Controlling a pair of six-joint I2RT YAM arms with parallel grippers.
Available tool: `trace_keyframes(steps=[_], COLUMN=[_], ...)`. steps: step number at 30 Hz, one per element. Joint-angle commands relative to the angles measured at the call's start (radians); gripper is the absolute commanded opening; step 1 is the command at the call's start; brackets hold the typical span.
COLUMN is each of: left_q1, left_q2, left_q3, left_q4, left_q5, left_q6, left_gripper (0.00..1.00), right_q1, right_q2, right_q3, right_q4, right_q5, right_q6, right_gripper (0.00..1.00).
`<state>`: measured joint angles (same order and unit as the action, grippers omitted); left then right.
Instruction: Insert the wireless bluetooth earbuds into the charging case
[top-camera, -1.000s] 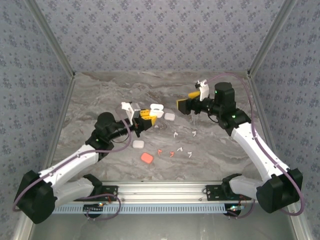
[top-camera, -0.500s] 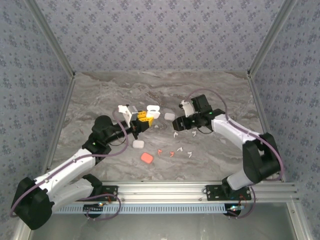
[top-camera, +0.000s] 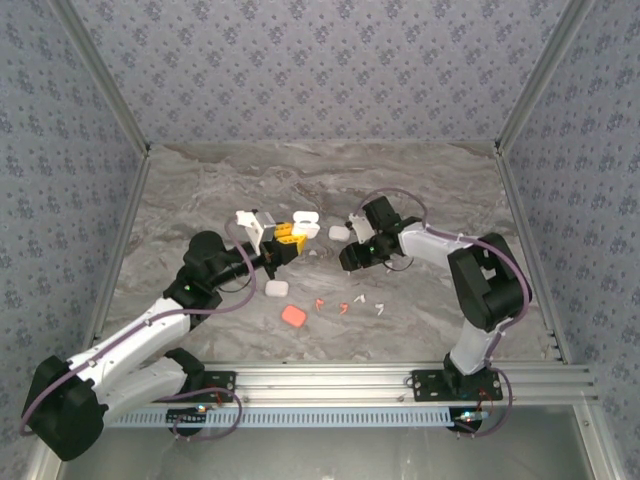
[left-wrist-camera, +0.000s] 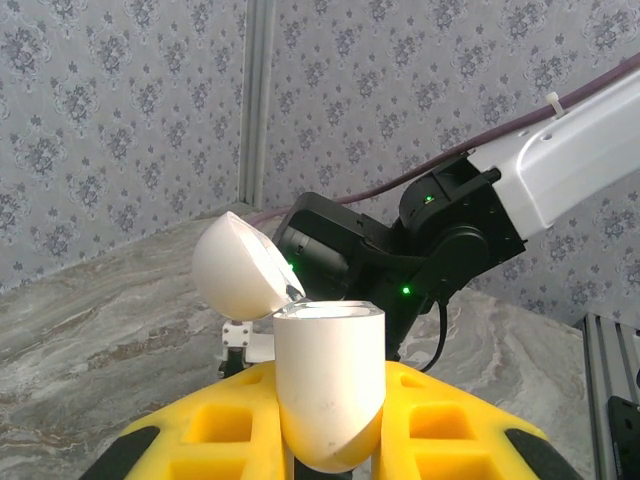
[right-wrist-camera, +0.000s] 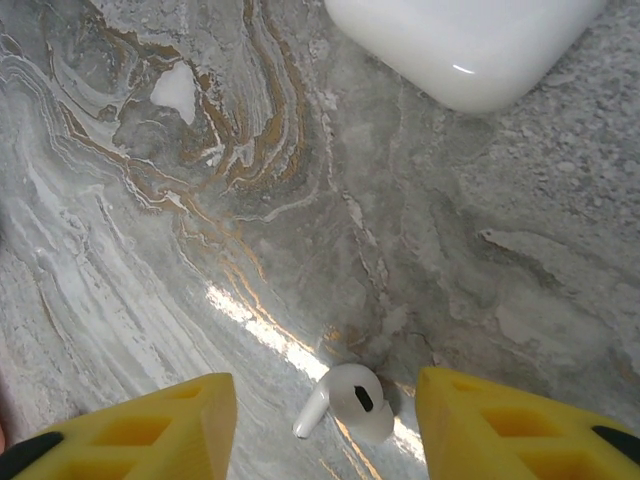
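**1. Location of the workpiece.** A small white L-shaped plastic earbud (right-wrist-camera: 345, 400) lies on the grey marbled tabletop (right-wrist-camera: 200, 200), between the yellow fingers (right-wrist-camera: 150, 430) of the right gripper (top-camera: 352, 256). The jaws stand apart, one on either side of the bud, and no contact with it is seen. In the right wrist view the stem points toward 8 o'clock from the rounded head. A closed white rounded case (right-wrist-camera: 465, 40) rests at 1 o'clock of the bud, well apart.

**2. Receiving case.** An open white glossy charging case (left-wrist-camera: 330, 390) is clamped in the left gripper (left-wrist-camera: 332, 440), with its mouth turned away from the fingers and its hinged lid (left-wrist-camera: 235, 265) swung back toward 10 o'clock. In the top view it is held near the right gripper, at 9 to 10 o'clock of it.

**3. Other stock.** Loose white buds (top-camera: 380, 308) and orange-red buds (top-camera: 320, 303) are scattered at 5 to 7 o'clock of the right gripper in the top view.

**4. Handling.** The bud is judged to be very light, rigid and smooth. It is likely to slide or pop out sideways if it is squeezed off-centre. A light grip across the rounded head is advised, so that the stem is left free to enter the case socket. Because the bud lies low, the fingertips need to be brought right down to the tabletop.
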<state>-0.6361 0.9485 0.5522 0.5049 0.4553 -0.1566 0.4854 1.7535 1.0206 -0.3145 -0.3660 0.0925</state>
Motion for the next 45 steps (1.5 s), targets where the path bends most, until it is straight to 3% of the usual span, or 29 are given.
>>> trace_keyframes(steps=[1,20,31,38,45], left_q1=[-0.005,-0.004,-0.005,-0.005,-0.005], left_q2=[-0.020,-0.020,-0.013,0.000,0.053], left_q3=[-0.003,-0.002,0.005,0.005,0.009], left_q4=[0.015,0.008,0.007,0.026,0.085], left_q5=[-0.006,-0.007,-0.007,-0.004,0.018], left_q6=[0.015,0.017,0.021,0.013,-0.014], left_gripper=[0.00,0.00,0.00,0.00,0.00], right_q1=[0.014,0.050,0.053,0.051,0.055], right_q2=[0.030,0.010,-0.001,-0.142,-0.407], right_q3=[0.038,0.000,-0.021,-0.034,-0.033], right_q4=[-0.008,-0.111,-0.099,-0.086,-0.052], right_q5=[0.027,0.094,0.108,0.137,0.137], right_q6=[-0.019,-0.040,-0.033,-0.046,-0.044], right_gripper=[0.50,0.38,0.22,0.19,0.20])
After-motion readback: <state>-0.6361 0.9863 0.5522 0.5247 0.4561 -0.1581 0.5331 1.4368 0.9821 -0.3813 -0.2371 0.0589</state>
